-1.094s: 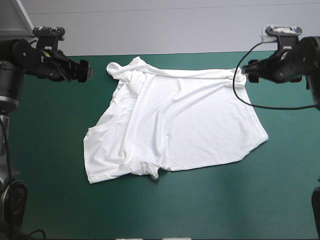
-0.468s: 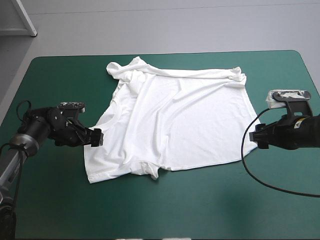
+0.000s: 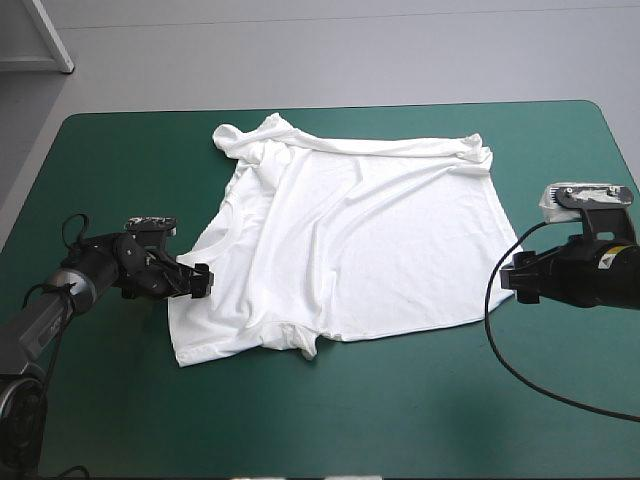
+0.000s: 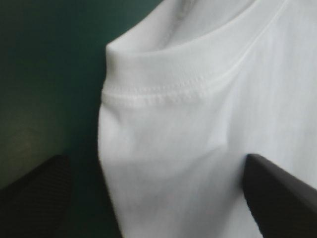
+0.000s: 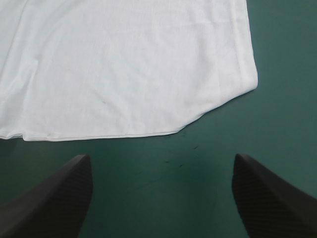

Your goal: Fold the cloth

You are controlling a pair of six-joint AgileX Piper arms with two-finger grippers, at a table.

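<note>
**Seat both grips before any lift**

Take the high view as a dial centred on the T-shirt [image 3: 360, 240]. It lies spread but wrinkled on the middle of the table [image 3: 400, 420].

- **Near edge, about 7 o'clock:** a small tuck of cloth bunches up. It will likely drag if the lift is uneven.
- **9 o'clock:** the left gripper [image 3: 200, 281] is low at the shirt's side with its fingers wide apart. A stitched edge lies between them in its own view. My judgement is that it should slide in deeper before pinching, so the seam sits well inside.
- **4 o'clock:** the right gripper [image 3: 510, 277] is also spread wide, over bare cover. The shirt's rounded corner is just ahead of it, untouched, so it should advance first.
- **Far edge, 11 and 1 o'clock:** the edge is rumpled and wants smoothing.
</note>
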